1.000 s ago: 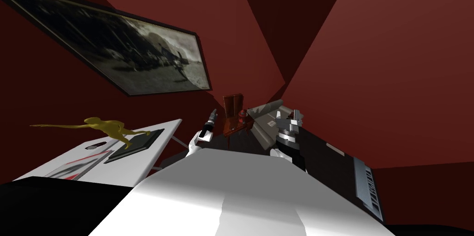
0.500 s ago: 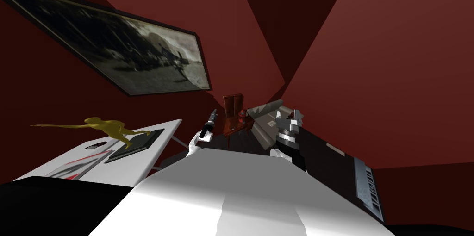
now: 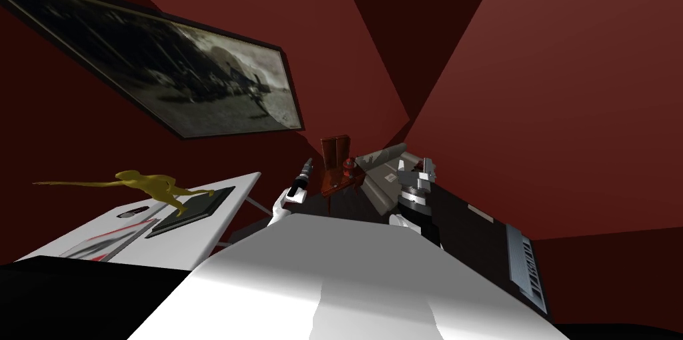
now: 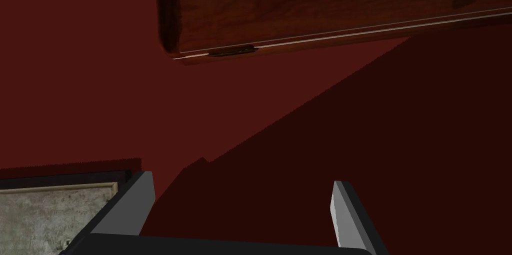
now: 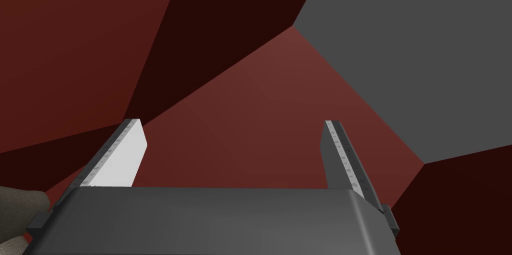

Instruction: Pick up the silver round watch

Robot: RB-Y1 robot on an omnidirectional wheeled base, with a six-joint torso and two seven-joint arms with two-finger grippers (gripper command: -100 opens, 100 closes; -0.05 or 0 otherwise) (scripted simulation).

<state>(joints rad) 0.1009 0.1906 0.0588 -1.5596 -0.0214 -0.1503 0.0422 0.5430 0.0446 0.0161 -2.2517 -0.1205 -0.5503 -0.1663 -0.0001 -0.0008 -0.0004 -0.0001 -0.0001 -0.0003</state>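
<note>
Watch (image 3: pixel 125 212) first: my best read is one of the small things on the wooden desk ahead, though it's too small to be sure of its face. By size, then: red walls (image 3: pixel 533 89) all round, a big framed picture (image 3: pixel 173 76) hanging on the left, the table (image 3: pixel 245 181) below it, and dark floor with a radiator off to the right. On the table a gold figure (image 3: pixel 150 186) has a foot on a dark pad (image 3: pixel 193 208). A magazine (image 3: pixel 100 244) lies nearer me, and a small dark oval sits between the two, just beside the pad's end. Both arms are up ahead of me, well apart from it. The left gripper (image 3: pixel 307 168) has its blades spread with nothing between them, and the right gripper (image 3: pixel 417 164) is likewise spread and bare. So this looks like the approach, with the grasp not yet begun. To do it well, I'd keep on toward the wooden desk ahead and send the left arm. It should come down from above and straddle the round case rather than the strap before closing.
</note>
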